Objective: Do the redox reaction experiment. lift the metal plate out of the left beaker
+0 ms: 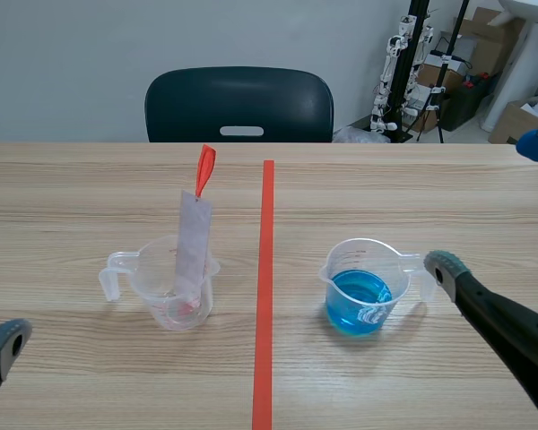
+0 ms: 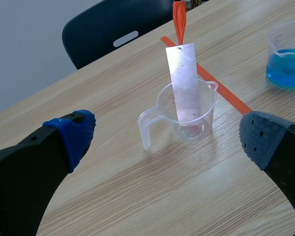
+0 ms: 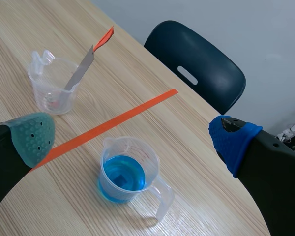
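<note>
Inside left beaker (image 1: 154,279) — metal plate (image 1: 194,240), leaning.

The scene view's corner cuts off all but one left fingertip (image 1: 11,339). The blue beaker (image 2: 288,61) and the red tab (image 2: 179,19) on the plate (image 2: 184,78) run off the left wrist view's edge. The beaker's scale marks are too small to read.

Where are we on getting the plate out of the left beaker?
Done: nothing yet; the metal plate stands leaning in the left beaker. In hand: nothing; the left gripper is open, facing that beaker, the right gripper open by the beaker of blue liquid. Left: grip the plate and lift it out.
</note>
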You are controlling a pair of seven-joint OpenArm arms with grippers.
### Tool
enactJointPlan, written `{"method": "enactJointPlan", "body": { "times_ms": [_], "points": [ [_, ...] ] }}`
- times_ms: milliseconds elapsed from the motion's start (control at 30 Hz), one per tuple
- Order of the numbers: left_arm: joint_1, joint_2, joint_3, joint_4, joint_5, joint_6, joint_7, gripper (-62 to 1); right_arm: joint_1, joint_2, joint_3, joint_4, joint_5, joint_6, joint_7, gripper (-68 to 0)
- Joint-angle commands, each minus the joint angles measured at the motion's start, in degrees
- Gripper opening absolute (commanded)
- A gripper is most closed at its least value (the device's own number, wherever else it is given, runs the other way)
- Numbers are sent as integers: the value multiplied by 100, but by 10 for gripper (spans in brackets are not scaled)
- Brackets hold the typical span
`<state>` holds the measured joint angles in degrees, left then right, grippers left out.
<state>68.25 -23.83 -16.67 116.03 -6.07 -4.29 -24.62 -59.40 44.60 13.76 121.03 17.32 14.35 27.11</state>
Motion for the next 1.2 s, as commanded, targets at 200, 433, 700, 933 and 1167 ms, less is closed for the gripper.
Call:
{"method": "enactJointPlan", "body": {
  "times_ms": [200, 433, 700, 933, 1167],
  "points": [
    [31, 28, 2, 66, -35, 11, -79, 10, 48, 31, 4, 107, 66, 68, 219, 4],
    [31, 28, 2, 66, -35, 9, -79, 10, 48, 31, 4, 107, 66, 63, 221, 4],
    [-20, 28, 4, 61, -35, -146, 181, 10, 48, 31, 4, 107, 66, 63, 219, 4],
    [-79, 26, 9, 61, -39, -297, 660, 10, 52, 31, 4, 107, 66, 66, 236, 4],
    [-76, 28, 9, 59, -81, -315, 649, 10, 50, 31, 4, 107, 66, 66, 271, 4]
  ]
}}
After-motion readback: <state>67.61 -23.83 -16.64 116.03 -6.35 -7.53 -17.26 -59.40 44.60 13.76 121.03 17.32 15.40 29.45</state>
